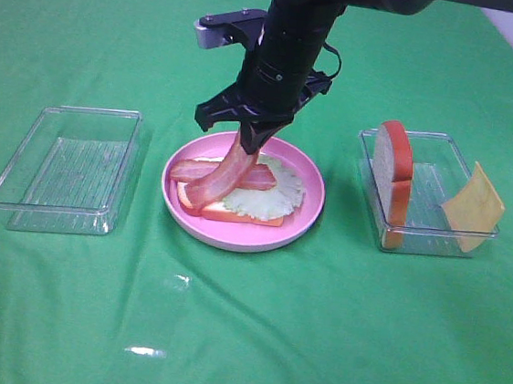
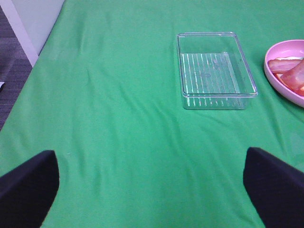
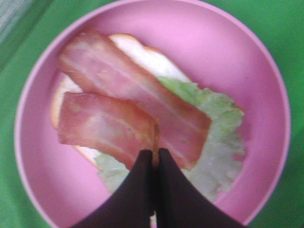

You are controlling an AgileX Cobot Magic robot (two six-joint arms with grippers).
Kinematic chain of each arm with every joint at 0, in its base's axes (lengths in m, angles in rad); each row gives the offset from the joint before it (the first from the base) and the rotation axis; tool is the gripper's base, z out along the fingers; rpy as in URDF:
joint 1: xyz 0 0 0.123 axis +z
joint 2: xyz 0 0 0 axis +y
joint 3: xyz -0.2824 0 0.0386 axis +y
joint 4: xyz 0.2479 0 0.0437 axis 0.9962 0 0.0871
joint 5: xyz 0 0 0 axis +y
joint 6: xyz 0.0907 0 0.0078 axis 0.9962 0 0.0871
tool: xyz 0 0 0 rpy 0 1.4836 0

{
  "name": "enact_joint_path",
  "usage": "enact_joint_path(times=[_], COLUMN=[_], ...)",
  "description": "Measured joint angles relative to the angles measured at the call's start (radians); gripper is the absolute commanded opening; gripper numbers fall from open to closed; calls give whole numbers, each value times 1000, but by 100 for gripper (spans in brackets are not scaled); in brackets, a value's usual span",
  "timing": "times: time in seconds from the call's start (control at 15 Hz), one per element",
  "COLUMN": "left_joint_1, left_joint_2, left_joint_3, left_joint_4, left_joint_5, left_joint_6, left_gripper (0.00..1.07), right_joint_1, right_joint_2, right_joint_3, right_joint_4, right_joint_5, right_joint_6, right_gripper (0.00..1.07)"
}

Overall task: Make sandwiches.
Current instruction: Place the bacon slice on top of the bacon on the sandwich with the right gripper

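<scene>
Scene: a green-clothed table (image 1: pixel 241 337); a pink plate (image 1: pixel 304 217) at its middle; a clear tray toward each side edge.
Sandwich: half-built on the plate; bottom bread (image 1: pixel 236 215), lettuce (image 1: pixel 286 186) and one bacon strip (image 1: pixel 272 177) lying flat across them.
Right gripper (image 1: pixel 251 141): hangs over the plate's far side; jaws pressed together on the upper end of a second bacon strip (image 1: pixel 224 178); the strip slopes down, its lower end resting on the stack, crossing the first strip.
Left gripper (image 2: pixel 152 190): only two dark fingertips show, set wide apart, holding nothing; it hovers over bare cloth near the left edge, the empty left tray (image 2: pixel 213 66) ahead of it.
Right tray (image 1: pixel 390 234): the second bread slice (image 1: pixel 395 170) stands on edge inside; the cheese (image 1: pixel 473 206) leans against the wall nearest the right edge.
Step in hand: by the look of it, laying the second bacon strip on the sandwich; cheese and top slice not yet added.
Next move: likely lower the held end until the strip lies flat, then part the jaws and lift clear; the cheese probably follows, and its tilt against the tray wall calls for a pinch on its raised edge.
</scene>
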Motion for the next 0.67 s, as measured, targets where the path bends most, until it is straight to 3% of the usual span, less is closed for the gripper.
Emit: enact_joint_path(times=[0.27, 0.47, 0.53, 0.6, 0.67], left_joint_1=[0, 0, 0, 0, 0], left_joint_2=[0, 0, 0, 0, 0], left_joint_3=[0, 0, 0, 0, 0], left_joint_4=[0, 0, 0, 0, 0], left_joint_5=[0, 0, 0, 0, 0], left_joint_6=[0, 0, 0, 0, 0], left_gripper=[98, 98, 98, 98, 98], right_joint_1=[0, 0, 0, 0, 0], right_joint_2=[21, 21, 21, 21, 21], right_joint_3=[0, 0, 0, 0, 0], right_joint_4=[-134, -146, -125, -118, -118], right_joint_5=[-3, -3, -3, -3, -3], right_joint_6=[4, 4, 4, 4, 4], right_gripper=[0, 3, 49, 79, 97])
